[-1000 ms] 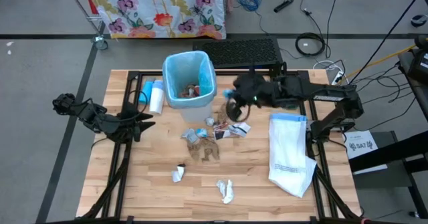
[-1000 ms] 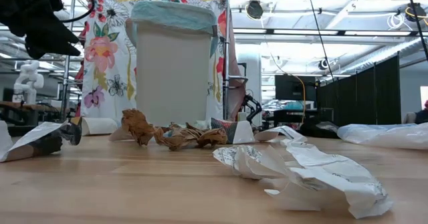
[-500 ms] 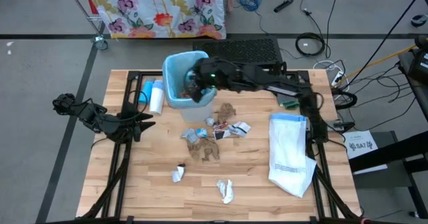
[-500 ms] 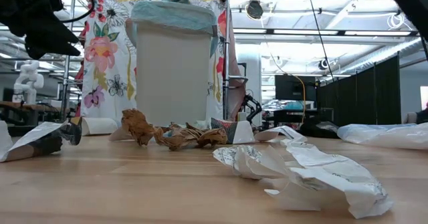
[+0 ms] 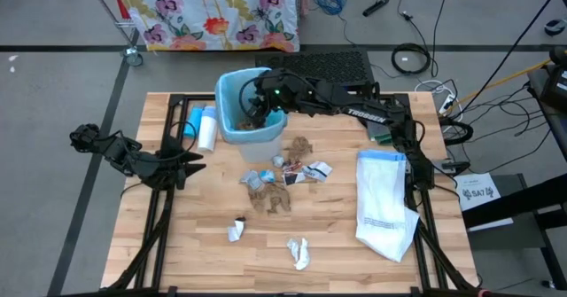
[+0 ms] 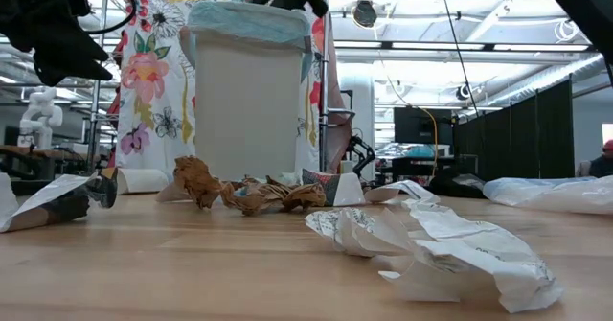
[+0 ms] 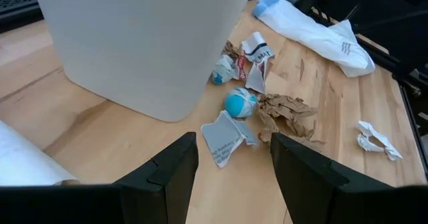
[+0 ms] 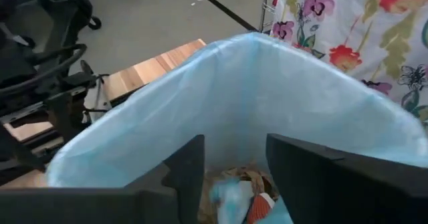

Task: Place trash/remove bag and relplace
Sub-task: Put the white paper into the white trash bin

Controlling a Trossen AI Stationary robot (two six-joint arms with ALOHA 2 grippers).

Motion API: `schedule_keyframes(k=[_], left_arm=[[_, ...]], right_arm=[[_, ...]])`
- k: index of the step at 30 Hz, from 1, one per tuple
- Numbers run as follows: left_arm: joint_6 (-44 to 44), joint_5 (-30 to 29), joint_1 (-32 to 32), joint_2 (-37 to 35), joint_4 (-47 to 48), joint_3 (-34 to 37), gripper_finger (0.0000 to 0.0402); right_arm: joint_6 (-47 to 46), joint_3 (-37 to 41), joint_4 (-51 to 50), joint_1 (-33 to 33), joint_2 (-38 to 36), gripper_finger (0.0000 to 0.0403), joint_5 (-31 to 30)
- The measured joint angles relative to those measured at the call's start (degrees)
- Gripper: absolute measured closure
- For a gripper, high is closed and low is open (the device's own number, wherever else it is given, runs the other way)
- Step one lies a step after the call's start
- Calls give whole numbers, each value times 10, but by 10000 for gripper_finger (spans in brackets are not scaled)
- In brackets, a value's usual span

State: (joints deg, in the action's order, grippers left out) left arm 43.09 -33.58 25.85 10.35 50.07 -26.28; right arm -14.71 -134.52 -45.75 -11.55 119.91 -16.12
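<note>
The right gripper (image 5: 254,105) hangs over the light-blue bag (image 5: 232,89), fingers spread and empty, with crumpled trash (image 8: 242,190) directly below. More scraps (image 5: 282,175) lie nearer on the table; the left gripper (image 5: 197,161) waits open at left.

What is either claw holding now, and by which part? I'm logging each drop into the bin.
Nothing. The right claw is open and empty over the bag; the left claw is open and empty.

I'm looking into a robotics lab, open industrial hall with ceiling lights, wooden surface (image 5: 177,235) on a black frame, cables (image 5: 412,59) across grey floor, floral cloth (image 5: 213,13) as backdrop
</note>
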Motion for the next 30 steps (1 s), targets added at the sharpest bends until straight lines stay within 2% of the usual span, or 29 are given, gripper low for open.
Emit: schedule_keyframes(k=[3,7,12,16,20,23,27,30], left_arm=[[0,0,0,0,0,0,210],[0,0,0,0,0,0,210],[0,0,0,0,1,0,210],[0,0,0,0,0,0,210],[0,0,0,0,0,0,210],[1,0,0,0,0,0,210],[1,4,0,0,-2,0,210],[1,4,0,0,-2,0,210]], right_arm=[[4,0,-26,0,-20,229,0],[-7,0,-122,0,-65,217,-2],[-46,-1,-283,8,-115,216,-9],[-92,17,-446,32,-133,216,-51],[-111,128,-404,63,-170,215,-47],[-158,241,-385,79,-211,215,-40],[-215,421,-296,91,-275,217,16],[-255,555,-194,94,-332,227,55]])
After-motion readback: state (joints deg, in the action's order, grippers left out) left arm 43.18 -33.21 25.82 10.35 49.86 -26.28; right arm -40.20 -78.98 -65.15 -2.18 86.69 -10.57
